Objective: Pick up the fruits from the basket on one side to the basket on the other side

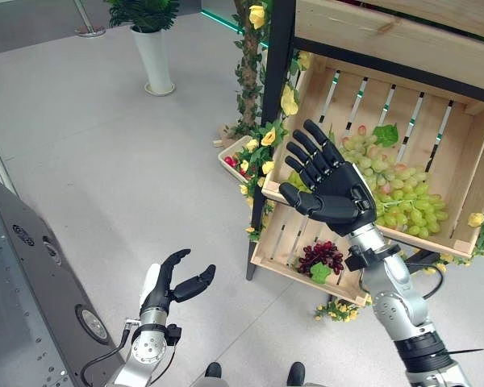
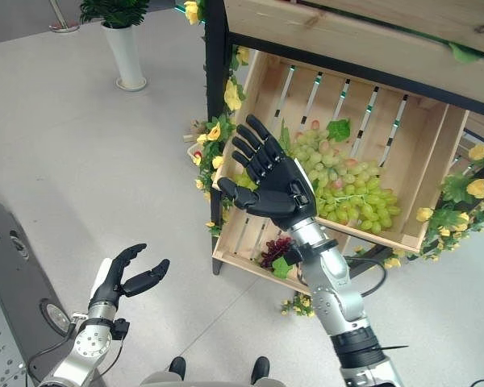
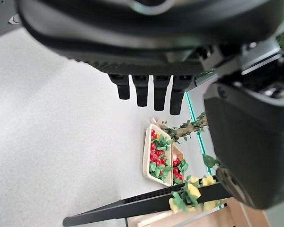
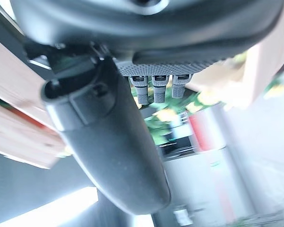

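R robot hand (image 1: pixel 332 187) is spread wide, empty, just in front of the green grapes (image 1: pixel 399 193) in the top crate (image 1: pixel 466 211). L robot hand (image 1: pixel 171 284) loose, low. Reach step; next, go in & grab grapes.

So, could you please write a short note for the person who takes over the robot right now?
Right robot hand: open, empty, raised in front of the upper crate.
Left robot hand: open, fingers relaxed, empty, low over the floor.
Green grapes lie in the upper crate; a dark red bunch lies in the lower crate. A small tray of red fruit stands on the floor beside the shelf.
Done: no fruit is in either hand.
Left: grasp a bunch and carry it to the other crate.
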Available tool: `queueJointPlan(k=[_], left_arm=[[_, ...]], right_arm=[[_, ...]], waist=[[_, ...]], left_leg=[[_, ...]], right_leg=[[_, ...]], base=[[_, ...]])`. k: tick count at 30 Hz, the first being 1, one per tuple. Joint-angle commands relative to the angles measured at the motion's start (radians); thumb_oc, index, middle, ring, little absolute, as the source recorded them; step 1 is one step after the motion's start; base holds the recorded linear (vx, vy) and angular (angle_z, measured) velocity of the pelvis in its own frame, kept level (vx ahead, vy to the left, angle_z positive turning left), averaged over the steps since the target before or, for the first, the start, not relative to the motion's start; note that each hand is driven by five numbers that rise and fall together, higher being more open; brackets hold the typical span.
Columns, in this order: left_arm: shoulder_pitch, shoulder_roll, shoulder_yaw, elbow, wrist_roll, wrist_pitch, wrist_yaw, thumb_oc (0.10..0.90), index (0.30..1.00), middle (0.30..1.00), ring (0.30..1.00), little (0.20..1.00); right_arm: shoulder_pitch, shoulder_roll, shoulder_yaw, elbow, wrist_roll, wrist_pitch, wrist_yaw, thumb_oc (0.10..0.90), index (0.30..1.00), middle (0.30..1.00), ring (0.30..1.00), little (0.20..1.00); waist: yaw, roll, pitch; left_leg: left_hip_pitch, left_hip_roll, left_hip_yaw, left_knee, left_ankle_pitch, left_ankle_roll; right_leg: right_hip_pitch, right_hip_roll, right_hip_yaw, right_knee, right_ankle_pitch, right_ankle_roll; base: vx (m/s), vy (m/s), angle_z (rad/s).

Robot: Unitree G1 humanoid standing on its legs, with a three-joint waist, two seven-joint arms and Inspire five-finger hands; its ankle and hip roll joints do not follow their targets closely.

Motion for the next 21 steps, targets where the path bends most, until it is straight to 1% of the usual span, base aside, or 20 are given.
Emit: queueJointPlan(k=[1,2,3,4,5,6,7,9,11,12,13,14,15,16,17,18,19,20,21], left_arm=[[-0.067,0.033,-0.013,-0.063,-0.031,-0.137,0.027,0.8,0.9,0.9,0.9,0.9],[-0.069,0.034,-0.014,-0.069,-0.032,-0.138,0.025,0.8,0.9,0.9,0.9,0.9],[-0.078,0.036,-0.021,-0.079,-0.043,-0.145,0.015,0.8,0.9,0.9,0.9,0.9],[-0.088,0.039,-0.026,-0.091,-0.058,-0.149,0.008,0.8,0.9,0.9,0.9,0.9],[-0.094,0.041,-0.027,-0.1,-0.067,-0.15,-0.005,0.8,0.9,0.9,0.9,0.9],[-0.099,0.045,-0.02,-0.119,-0.083,-0.147,-0.019,0.8,0.9,0.9,0.9,0.9],[-0.1,0.047,-0.013,-0.132,-0.102,-0.147,-0.028,0.8,0.9,0.9,0.9,0.9],[-0.09,0.045,0.01,-0.17,-0.165,-0.136,-0.056,0.8,0.9,0.9,0.9,0.9],[-0.077,0.042,0.032,-0.199,-0.191,-0.133,-0.08,0.8,0.9,0.9,0.9,0.9],[-0.071,0.037,0.043,-0.221,-0.221,-0.125,-0.091,0.8,0.9,0.9,0.9,0.9],[-0.068,0.034,0.053,-0.249,-0.248,-0.109,-0.115,0.8,0.9,0.9,0.9,0.9],[-0.07,0.028,0.057,-0.261,-0.257,-0.108,-0.131,0.8,0.9,0.9,0.9,0.9],[-0.073,0.028,0.058,-0.288,-0.262,-0.096,-0.14,0.8,0.9,0.9,0.9,0.9],[-0.075,0.026,0.06,-0.316,-0.277,-0.081,-0.159,0.8,0.9,0.9,0.9,0.9],[-0.077,0.026,0.06,-0.338,-0.298,-0.074,-0.172,0.8,0.9,0.9,0.9,0.9],[-0.079,0.023,0.057,-0.359,-0.306,-0.075,-0.173,0.8,0.9,0.9,0.9,0.9],[-0.082,0.021,0.057,-0.362,-0.316,-0.084,-0.171,0.8,0.9,0.9,0.9,0.9],[-0.086,0.02,0.06,-0.367,-0.327,-0.085,-0.184,0.8,0.9,0.9,0.9,0.9],[-0.095,0.02,0.067,-0.386,-0.346,-0.082,-0.202,0.8,0.9,0.9,0.9,0.9]], right_arm=[[0.022,-0.033,0.008,-0.056,0.069,-0.092,0.136,0.8,0.9,0.9,0.9,0.9],[0.043,-0.04,0.012,-0.054,0.081,-0.088,0.156,0.8,0.9,0.9,0.9,0.9],[0.082,-0.047,0.016,-0.045,0.097,-0.09,0.189,0.8,0.9,0.9,0.9,0.9],[0.105,-0.047,0.015,-0.042,0.089,-0.086,0.217,0.8,0.9,0.9,0.9,0.9],[0.123,-0.046,0.014,-0.041,0.077,-0.087,0.225,0.8,0.9,0.9,0.9,0.9],[0.142,-0.05,0.014,-0.034,0.059,-0.068,0.238,0.8,0.9,0.9,0.9,0.9],[0.15,-0.056,0.017,-0.019,0.043,-0.069,0.241,0.8,0.9,0.9,0.9,0.9],[0.156,-0.052,0.028,0.021,0.001,-0.017,0.272,0.8,0.9,0.9,0.9,0.9],[0.156,-0.058,0.044,0.051,-0.048,0.007,0.269,0.8,0.9,0.9,0.9,0.9],[0.157,-0.058,0.059,0.07,-0.097,0.048,0.247,0.8,0.9,0.9,0.9,0.9],[0.154,-0.063,0.07,0.095,-0.146,0.029,0.233,0.8,0.9,0.9,0.9,0.9],[0.154,-0.071,0.077,0.11,-0.168,0.019,0.218,0.8,0.9,0.9,0.9,0.9],[0.154,-0.08,0.084,0.117,-0.188,0.017,0.198,0.8,0.9,0.9,0.9,0.9],[0.148,-0.092,0.087,0.131,-0.207,0.004,0.194,0.8,0.9,0.9,0.9,0.9],[0.146,-0.107,0.091,0.137,-0.202,0.013,0.2,0.8,0.9,0.9,0.9,0.9],[0.146,-0.122,0.103,0.14,-0.205,0.013,0.189,0.8,0.9,0.9,0.9,0.9],[0.143,-0.134,0.111,0.148,-0.21,0.014,0.203,0.8,0.9,0.9,0.9,0.9],[0.143,-0.142,0.115,0.151,-0.209,0.013,0.195,0.8,0.9,0.9,0.9,0.9],[0.142,-0.154,0.125,0.163,-0.223,-0.003,0.169,0.8,0.9,0.9,0.9,0.9]], waist=[[-0.007,0.034,-0.086],[-0.016,0.035,-0.086],[-0.034,0.034,-0.086],[-0.046,0.032,-0.085],[-0.052,0.032,-0.083],[-0.057,0.032,-0.079],[-0.058,0.03,-0.073],[-0.047,0.026,-0.063],[-0.036,0.026,-0.057],[-0.025,0.026,-0.054],[-0.017,0.025,-0.049],[-0.01,0.024,-0.045],[-0.002,0.021,-0.041],[0.0,0.015,-0.036],[0.0,0.006,-0.03],[-0.002,-0.008,-0.02],[-0.005,-0.015,-0.013],[-0.007,-0.019,-0.01],[-0.013,-0.023,-0.008]], left_leg=[[-0.028,-0.065,-0.011,0.002,-0.083,0.064],[-0.03,-0.066,-0.02,0.002,-0.08,0.065],[-0.037,-0.068,-0.043,0.002,-0.073,0.065],[-0.042,-0.07,-0.063,0.002,-0.066,0.065],[-0.046,-0.071,-0.078,0.002,-0.06,0.064],[-0.051,-0.07,-0.098,0.002,-0.049,0.059],[-0.055,-0.068,-0.11,0.002,-0.041,0.054],[-0.065,-0.063,-0.124,0.002,-0.022,0.037],[-0.072,-0.05,-0.122,0.002,-0.007,0.018],[-0.082,-0.042,-0.115,0.002,0.006,0.005],[-0.094,-0.037,-0.103,0.002,0.016,-0.004],[-0.098,-0.035,-0.09,0.006,0.021,-0.009],[-0.107,-0.038,-0.085,0.029,0.017,-0.012],[-0.128,-0.045,-0.064,0.099,-0.008,-0.016],[-0.153,-0.056,-0.04,0.184,-0.038,-0.016],[-0.172,-0.071,-0.01,0.271,-0.074,-0.008],[-0.178,-0.077,0.011,0.307,-0.098,0.002],[-0.176,-0.077,0.03,0.324,-0.109,0.008],[-0.166,-0.066,0.06,0.342,-0.122,0.015]], right_leg=[[-0.011,-0.017,0.083,0.131,-0.119,0.041],[-0.012,0.003,0.108,0.13,-0.125,0.032],[-0.013,0.041,0.149,0.128,-0.135,0.017],[-0.015,0.061,0.173,0.129,-0.14,0.008],[-0.017,0.078,0.19,0.137,-0.147,0.002],[-0.015,0.095,0.199,0.141,-0.153,-0.008],[-0.01,0.105,0.197,0.134,-0.152,-0.015],[0.012,0.12,0.184,0.091,-0.137,-0.028],[0.033,0.127,0.174,0.054,-0.125,-0.035],[0.047,0.128,0.163,0.03,-0.117,-0.038],[0.059,0.127,0.15,0.01,-0.112,-0.04],[0.065,0.124,0.135,0.003,-0.111,-0.042],[0.066,0.119,0.117,0.002,-0.11,-0.046],[0.067,0.109,0.091,0.002,-0.109,-0.053],[0.067,0.099,0.075,0.002,-0.105,-0.059],[0.066,0.085,0.056,0.006,-0.095,-0.063],[0.063,0.078,0.044,0.014,-0.091,-0.064],[0.058,0.075,0.036,0.022,-0.091,-0.065],[0.052,0.072,0.014,0.037,-0.095,-0.07]], base=[[-0.02,-0.142,0.15],[-0.03,-0.24,0.38],[-0.03,-0.248,0.68],[-0.04,-0.255,0.89],[-0.05,-0.264,1.08],[-0.07,-0.279,0.92],[-0.11,-0.386,0.98],[-0.11,-0.385,0.87],[-0.07,-0.278,0.58],[-0.07,-0.237,0.29],[-0.09,-0.223,0.31],[-0.08,-0.163,0.37],[-0.11,-0.139,0.52],[-0.12,-0.114,0.79],[-0.12,-0.085,1.16],[-0.1,-0.042,1.24],[-0.08,-0.014,0.98],[-0.08,0.004,0.74],[-0.08,0.019,0.88]])
